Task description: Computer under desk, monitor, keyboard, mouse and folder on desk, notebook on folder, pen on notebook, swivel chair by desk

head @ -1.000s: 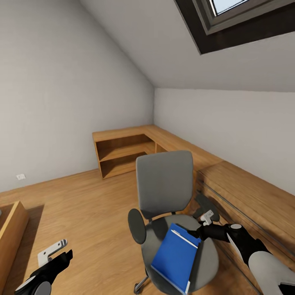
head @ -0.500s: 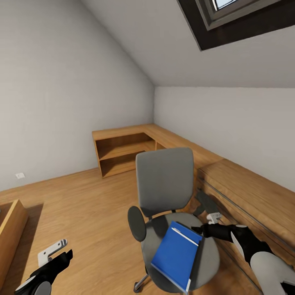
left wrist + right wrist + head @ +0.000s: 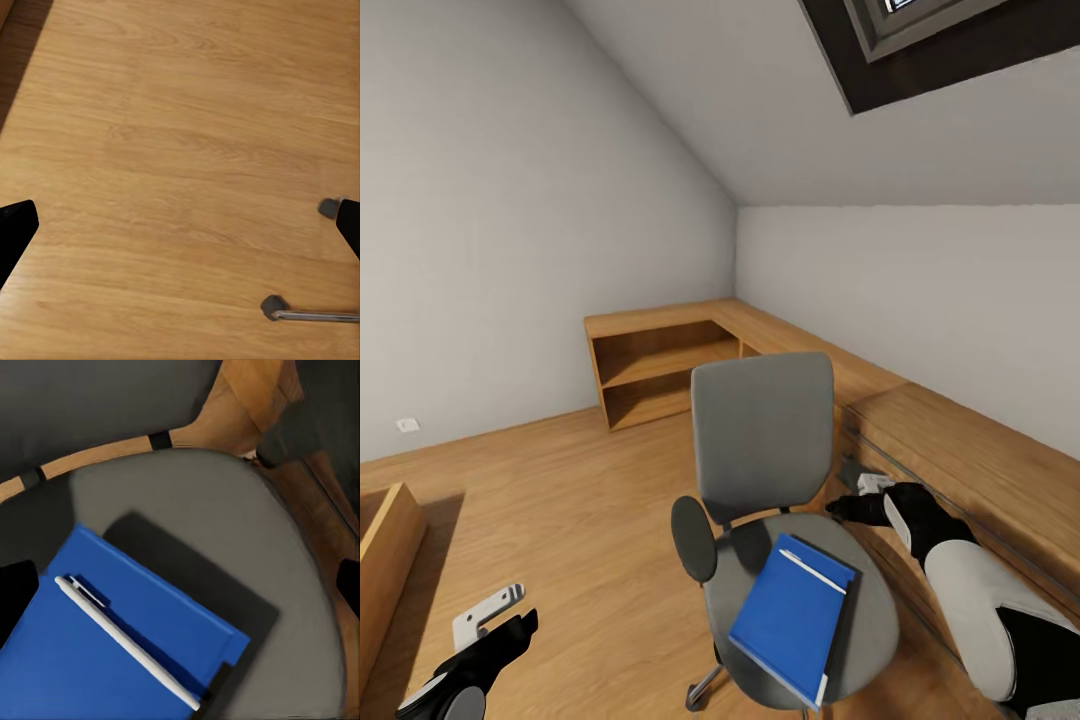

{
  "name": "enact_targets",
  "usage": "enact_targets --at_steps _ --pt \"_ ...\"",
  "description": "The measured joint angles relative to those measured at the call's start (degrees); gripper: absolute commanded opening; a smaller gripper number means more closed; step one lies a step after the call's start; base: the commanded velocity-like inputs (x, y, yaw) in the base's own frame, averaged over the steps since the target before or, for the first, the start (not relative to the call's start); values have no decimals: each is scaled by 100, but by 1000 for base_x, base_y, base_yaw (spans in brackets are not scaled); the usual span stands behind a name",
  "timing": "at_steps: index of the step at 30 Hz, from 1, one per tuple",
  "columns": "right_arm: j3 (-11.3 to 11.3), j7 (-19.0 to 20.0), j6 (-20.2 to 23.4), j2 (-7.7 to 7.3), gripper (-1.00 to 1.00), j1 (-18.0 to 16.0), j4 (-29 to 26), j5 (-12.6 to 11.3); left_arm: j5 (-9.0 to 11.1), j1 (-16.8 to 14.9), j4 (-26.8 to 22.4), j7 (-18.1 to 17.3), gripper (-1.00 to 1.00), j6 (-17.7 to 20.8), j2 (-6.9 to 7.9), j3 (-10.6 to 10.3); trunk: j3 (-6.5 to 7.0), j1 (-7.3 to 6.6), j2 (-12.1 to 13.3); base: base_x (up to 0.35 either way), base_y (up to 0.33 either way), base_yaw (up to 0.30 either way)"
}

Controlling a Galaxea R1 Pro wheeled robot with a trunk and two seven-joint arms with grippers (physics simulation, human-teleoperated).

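- On the swivel chair's [image 3: 765,470] grey seat lies the folder [image 3: 790,620], bright blue and flat, with white page edges along one side; it sits toward the seat's front, turned at a slant to the backrest.
- Across the folder's far end rests the pen [image 3: 812,570], a thin white stick lying flat and touching the blue cover; the right wrist view shows it [image 3: 126,641] running diagonally over the folder [image 3: 97,660].
- Beneath the folder's far corner a dark flat shape shows against the seat — whether it is the notebook or only shadow I cannot tell.
- Beside the chair's backrest, just off its right edge and above the seat, hangs the right gripper [image 3: 857,500]. In the right wrist view its black fingers [image 3: 15,596] show at both picture edges, set wide apart, with nothing between them but the seat and folder below.
- Well apart from the chair, low over the light wood plank floor [image 3: 560,480], hangs the left gripper [image 3: 495,625]. Its fingers [image 3: 13,229] are likewise spread — nothing is held; that view also catches a chair castor [image 3: 271,306] on a metal base spoke.
- Behind the chair a low wooden shelf unit [image 3: 660,365] runs along the grey walls, and a dark-framed skylight [image 3: 940,40] sits in the sloped ceiling above.
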Motion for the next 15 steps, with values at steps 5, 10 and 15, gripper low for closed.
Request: enact_targets --at_steps 5,10,15 --pt "-5 -252 459 96 100 -85 175 -510 0 0 0 0 100 0 -3 -3 -90 110 -200 0 0 0" --pt "1 -557 428 352 100 -98 576 -598 0 0 8 14 100 -6 -12 -21 -180 220 -401 0 0 0" --pt "-13 -605 440 502 100 -100 637 -633 1 0 1 16 100 -16 -9 -1 -270 330 -602 0 0 0"
